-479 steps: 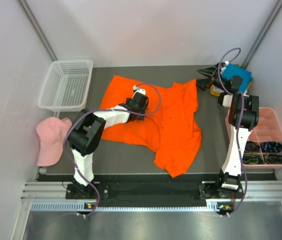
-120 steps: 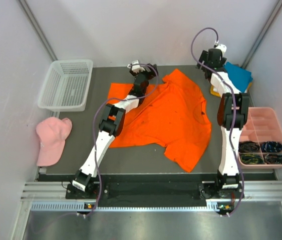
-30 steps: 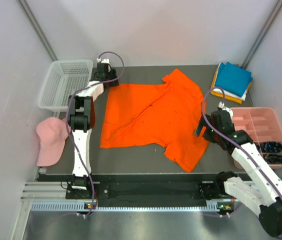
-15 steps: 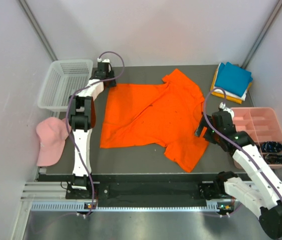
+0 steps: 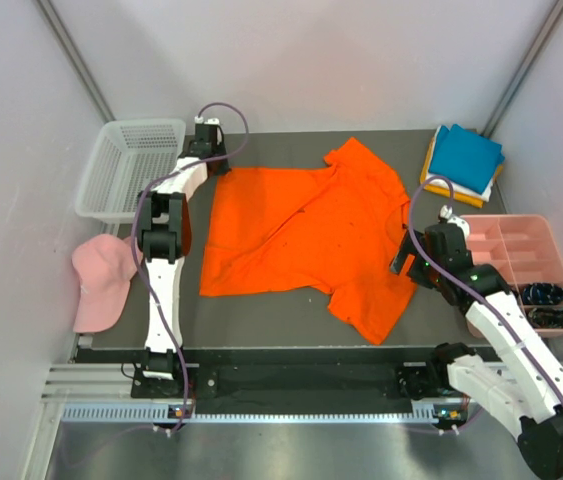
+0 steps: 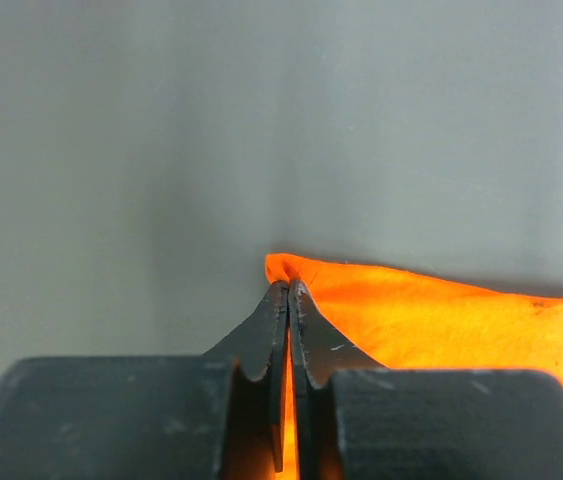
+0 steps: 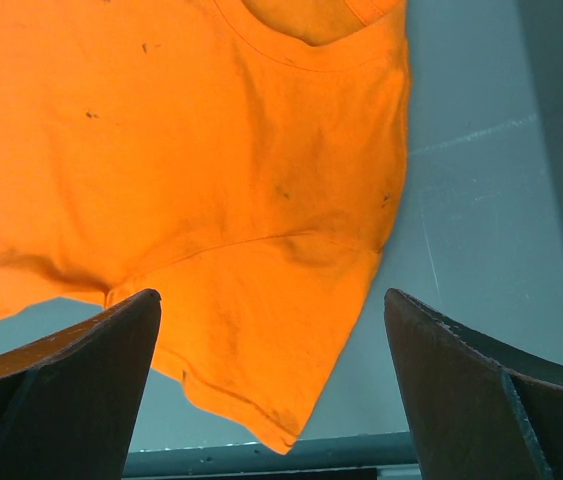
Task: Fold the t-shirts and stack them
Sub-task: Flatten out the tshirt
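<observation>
A bright orange t-shirt (image 5: 301,230) lies spread on the dark table, one sleeve toward the back and one toward the near right. My left gripper (image 5: 217,166) is at its far left corner, shut on a pinch of the orange fabric (image 6: 441,320); in the left wrist view the gripper (image 6: 288,286) has its tips together with the cloth's corner peeking out. My right gripper (image 5: 402,257) hovers open over the shirt's right side; in the right wrist view the gripper (image 7: 271,296) straddles the sleeve (image 7: 261,330) without touching. Folded t-shirts, teal (image 5: 466,155) on top, are stacked at the back right.
A white mesh basket (image 5: 131,170) stands at the back left beside my left arm. A pale pink cap (image 5: 101,275) lies at the table's left edge. A pink compartment tray (image 5: 526,245) with dark items sits right of my right arm.
My left gripper has closed on the shirt's far left corner. My right gripper has moved from the back right to over the shirt's right side and stays open. The shirt has shifted.
</observation>
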`<state>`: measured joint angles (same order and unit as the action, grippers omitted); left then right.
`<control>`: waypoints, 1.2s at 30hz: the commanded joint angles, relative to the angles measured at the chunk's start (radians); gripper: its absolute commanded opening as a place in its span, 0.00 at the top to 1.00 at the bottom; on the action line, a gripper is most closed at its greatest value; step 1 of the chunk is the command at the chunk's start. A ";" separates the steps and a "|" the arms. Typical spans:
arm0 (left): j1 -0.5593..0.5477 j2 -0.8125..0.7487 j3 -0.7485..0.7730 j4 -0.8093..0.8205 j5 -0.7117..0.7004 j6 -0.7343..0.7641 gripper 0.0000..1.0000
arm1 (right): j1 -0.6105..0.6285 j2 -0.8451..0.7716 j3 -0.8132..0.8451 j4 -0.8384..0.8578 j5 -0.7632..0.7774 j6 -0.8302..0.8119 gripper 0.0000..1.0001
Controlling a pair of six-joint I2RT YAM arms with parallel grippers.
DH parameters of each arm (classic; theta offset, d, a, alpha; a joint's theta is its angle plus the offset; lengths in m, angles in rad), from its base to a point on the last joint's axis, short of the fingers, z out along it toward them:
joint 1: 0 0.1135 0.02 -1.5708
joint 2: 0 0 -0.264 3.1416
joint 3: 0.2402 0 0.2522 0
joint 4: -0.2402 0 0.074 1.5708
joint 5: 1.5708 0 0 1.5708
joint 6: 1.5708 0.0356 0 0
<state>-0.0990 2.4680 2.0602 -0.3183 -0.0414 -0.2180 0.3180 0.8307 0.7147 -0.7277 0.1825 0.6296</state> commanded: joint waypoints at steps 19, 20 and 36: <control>0.004 0.091 0.126 0.102 -0.120 0.017 1.00 | 0.010 0.062 0.025 0.037 0.009 0.007 0.07; 0.005 0.091 0.124 0.099 -0.136 0.019 1.00 | 0.010 0.067 0.025 0.042 0.006 0.007 0.07; 0.042 0.106 0.146 0.081 -0.236 0.032 1.00 | 0.010 0.108 0.031 0.070 -0.005 0.007 0.07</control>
<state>-0.0853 2.5462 2.1529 -0.2481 -0.2268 -0.2058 0.3180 0.9321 0.7143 -0.6853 0.1783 0.6304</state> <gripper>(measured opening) 0.010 0.930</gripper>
